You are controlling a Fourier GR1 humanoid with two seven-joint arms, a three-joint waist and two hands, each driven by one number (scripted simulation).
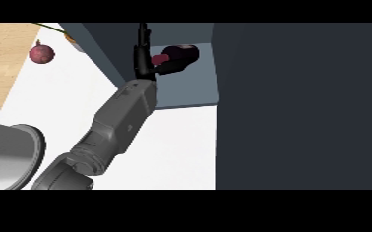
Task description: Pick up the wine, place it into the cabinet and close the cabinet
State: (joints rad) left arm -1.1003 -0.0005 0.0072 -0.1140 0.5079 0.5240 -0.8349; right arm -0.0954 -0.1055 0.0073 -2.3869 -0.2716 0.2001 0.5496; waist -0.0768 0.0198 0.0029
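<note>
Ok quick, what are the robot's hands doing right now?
Left hand: fingers straight and open, thumb side against the wine bottle in the cabinet.
Right hand: not in view.

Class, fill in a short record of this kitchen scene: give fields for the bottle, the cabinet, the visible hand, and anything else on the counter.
bottle: dark wine bottle with a red label, lying inside the cabinet
cabinet: dark grey cabinet with a pale floor, open toward the counter
hand: black left hand reaching into the cabinet, fingers straight, beside the bottle
other hand: not in view
counter items: round purple-red fruit at upper left
</note>
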